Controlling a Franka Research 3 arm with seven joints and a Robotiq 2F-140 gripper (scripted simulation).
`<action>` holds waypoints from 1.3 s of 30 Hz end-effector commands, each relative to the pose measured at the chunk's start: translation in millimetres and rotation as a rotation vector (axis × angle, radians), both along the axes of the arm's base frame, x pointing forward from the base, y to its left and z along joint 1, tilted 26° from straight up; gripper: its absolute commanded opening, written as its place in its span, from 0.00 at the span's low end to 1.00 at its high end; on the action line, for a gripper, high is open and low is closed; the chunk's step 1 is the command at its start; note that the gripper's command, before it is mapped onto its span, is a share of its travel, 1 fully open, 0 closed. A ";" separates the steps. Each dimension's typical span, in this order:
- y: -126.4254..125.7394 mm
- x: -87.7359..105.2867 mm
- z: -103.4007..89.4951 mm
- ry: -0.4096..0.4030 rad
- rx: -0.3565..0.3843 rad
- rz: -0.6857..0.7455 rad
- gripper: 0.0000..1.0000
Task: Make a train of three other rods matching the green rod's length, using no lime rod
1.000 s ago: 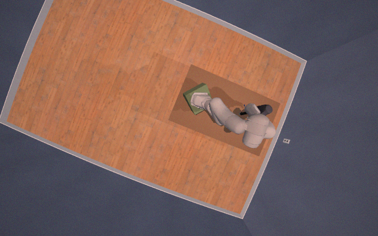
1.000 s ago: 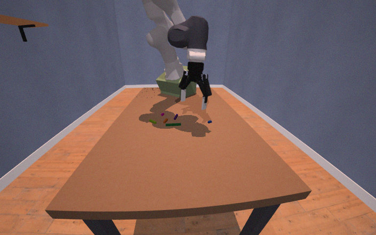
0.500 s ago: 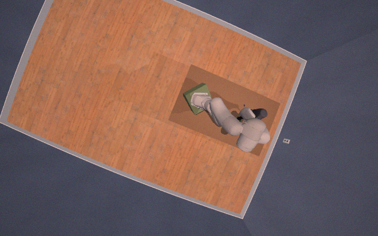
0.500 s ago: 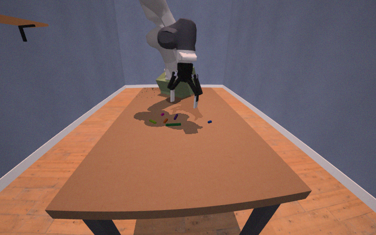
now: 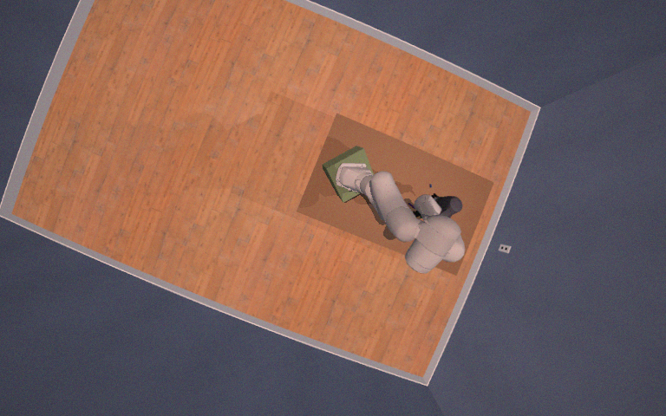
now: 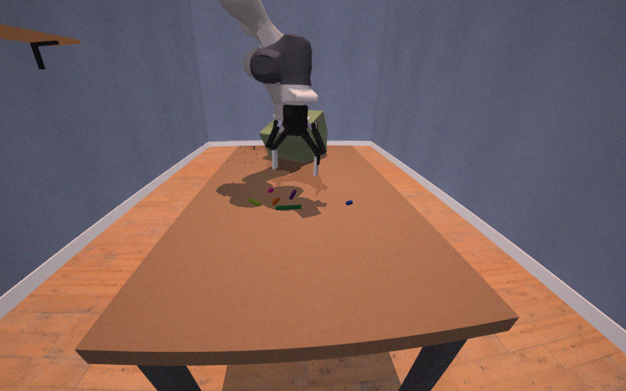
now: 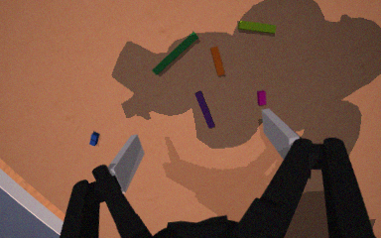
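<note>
Top, arm: my arm [image 5: 393, 196] [image 6: 296, 59] reaches from the green block [image 5: 363, 152] [image 6: 317, 117] over the table [image 5: 471, 196] [image 6: 295, 276] [image 7: 50, 99], covering much of my view of the rods.
Top, blue rod: I can see the blue rod [image 5: 430, 185] [image 6: 349, 203] [image 7: 94, 138] on the bare table, beyond the arm's outline.
Top, gripper: mostly hidden under the arm, so I can't read the gripper [image 5: 416, 213] [image 6: 295, 171] [image 7: 199, 133] from here.
Exterior, jaws: spread wide open above the table, nothing between them.
Exterior, rod group: the green rod [image 6: 288, 207] [image 7: 176, 54] is nearest this camera, with the orange rod [image 6: 275, 200] [image 7: 217, 61] and purple rod [image 6: 293, 194] [image 7: 204, 109] behind it; the magenta rod [image 6: 271, 190] [image 7: 262, 98] lies farther back, and the lime rod [image 6: 254, 202] [image 7: 257, 27] is off to the picture's left.
Exterior, blue rod: well apart from the others, on the picture's right.
Wrist, fingertips: far apart; I see the purple rod in the view between them, and the magenta rod just past the right-hand tip in the picture.
Wrist, rods: all lie flat, separate and pointing various ways; no three form a line end to end.
</note>
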State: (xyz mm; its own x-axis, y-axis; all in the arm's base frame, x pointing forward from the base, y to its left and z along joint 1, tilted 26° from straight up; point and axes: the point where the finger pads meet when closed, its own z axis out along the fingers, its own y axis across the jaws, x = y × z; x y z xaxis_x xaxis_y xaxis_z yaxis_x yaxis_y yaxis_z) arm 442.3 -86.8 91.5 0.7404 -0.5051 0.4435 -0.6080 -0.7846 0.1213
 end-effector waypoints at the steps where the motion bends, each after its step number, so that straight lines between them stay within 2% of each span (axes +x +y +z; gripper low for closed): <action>1: -5.0 -7.8 -0.6 0.062 -0.029 0.152 1.00; 2: -5.2 -8.1 -0.6 0.063 -0.030 0.154 1.00; 3: -5.2 -8.1 -0.6 0.063 -0.030 0.154 0.15; 39: -5.2 -8.1 -0.6 0.063 -0.030 0.154 0.15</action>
State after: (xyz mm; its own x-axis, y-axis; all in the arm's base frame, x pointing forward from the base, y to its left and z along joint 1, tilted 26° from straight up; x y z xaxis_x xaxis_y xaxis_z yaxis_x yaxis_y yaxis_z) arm 433.2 -93.6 90.1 0.8321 -0.3758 0.4079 -0.4773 -0.8597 0.1818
